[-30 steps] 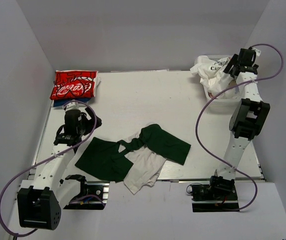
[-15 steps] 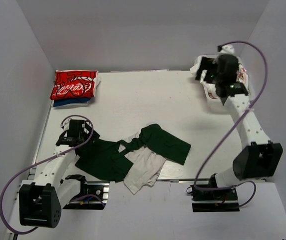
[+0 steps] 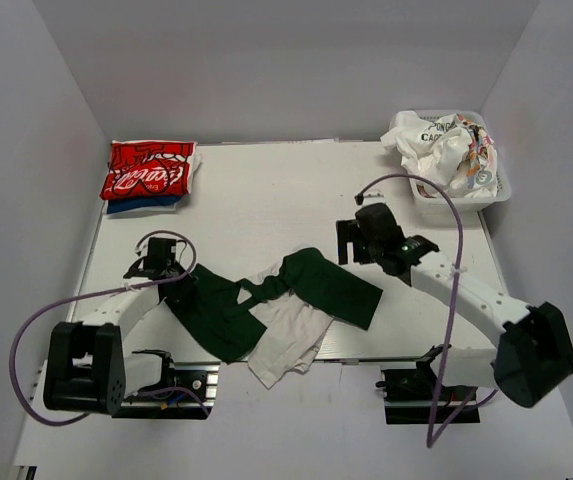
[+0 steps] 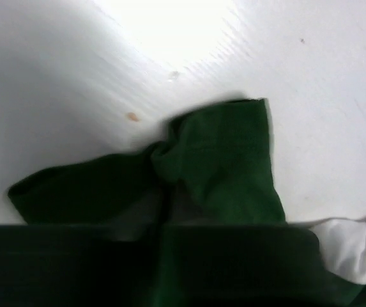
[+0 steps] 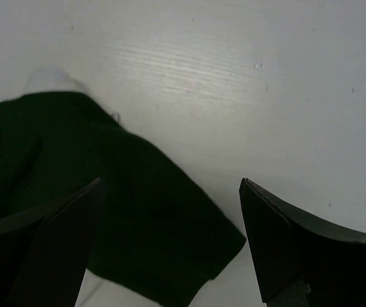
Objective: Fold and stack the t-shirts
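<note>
Risk: dragging white t-shirt [image 3: 288, 338] body along with its tangled green sleeve | left fingers [image 3: 169, 272]: cannot tell — hidden by cloth | right fingers [image 5: 285, 256]: spread wide, empty

Bare table [image 3: 266, 190] lies between red shirt stack [image 3: 149, 168] and basket [image 3: 461, 201].

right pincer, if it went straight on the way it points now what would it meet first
Most likely the dark green sleeve, near its outer edge. In the right wrist view the open right pincer points down at that corner, with bare table just beyond. Depth is unclear.
</note>
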